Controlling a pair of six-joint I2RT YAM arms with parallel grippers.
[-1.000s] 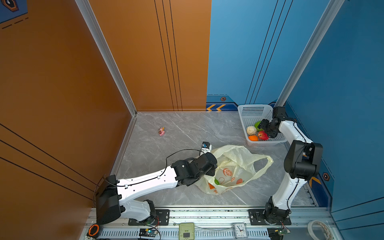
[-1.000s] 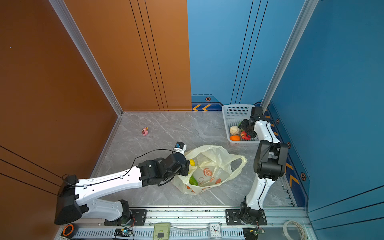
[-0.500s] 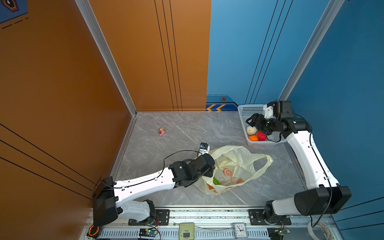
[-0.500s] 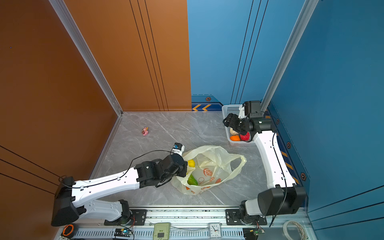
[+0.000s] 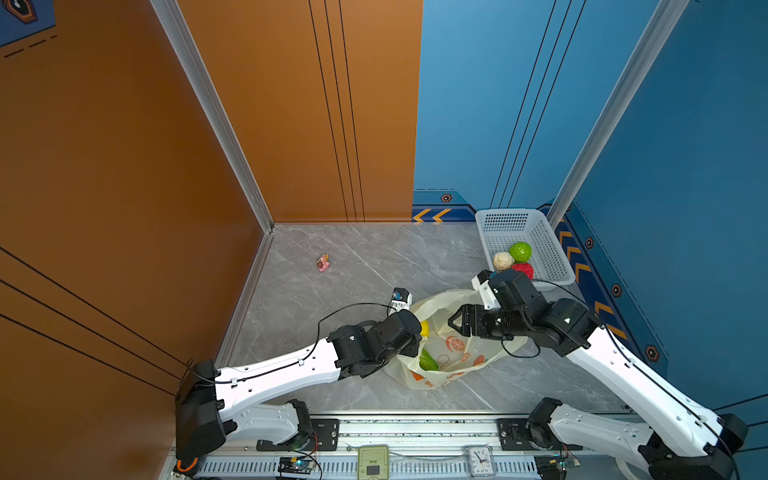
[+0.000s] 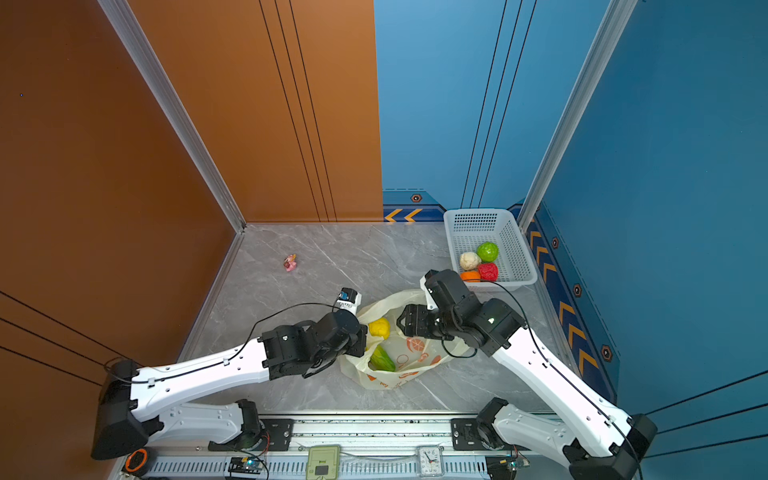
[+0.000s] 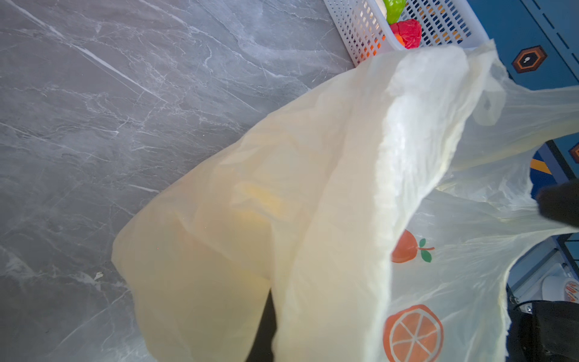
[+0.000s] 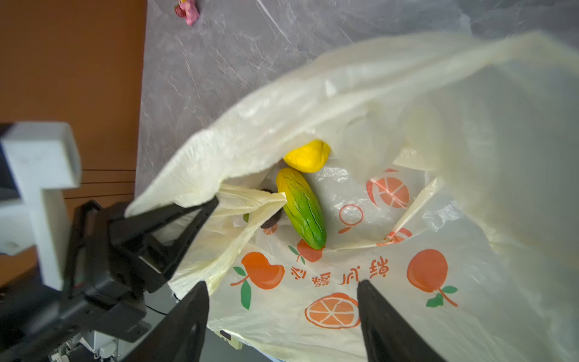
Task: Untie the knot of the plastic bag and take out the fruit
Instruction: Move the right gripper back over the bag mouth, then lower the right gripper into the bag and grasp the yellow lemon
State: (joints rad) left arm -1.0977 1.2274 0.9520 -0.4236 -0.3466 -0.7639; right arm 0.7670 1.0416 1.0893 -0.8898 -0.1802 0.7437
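Pale-yellow plastic bag (image 5: pixel 453 363) lying open, yellow fruit (image 8: pixel 308 155) and green fruit (image 8: pixel 302 210) inside, possibly a dark piece (image 8: pixel 272 221) beneath

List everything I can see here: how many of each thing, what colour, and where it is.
bag: one, pale yellow with orange prints, on the floor between the arms, mouth open
fruit in bag: one yellow, one green-yellow, one dark piece mostly hidden
basket: one, white, far right corner
fruit in basket: four, green, cream, red, orange
figurine: one, pink, alone on the grey floor, far left
clock: one, white, front rail
left gripper: black, shut on the bag's edge
right gripper: black, open, over the bag's mouth
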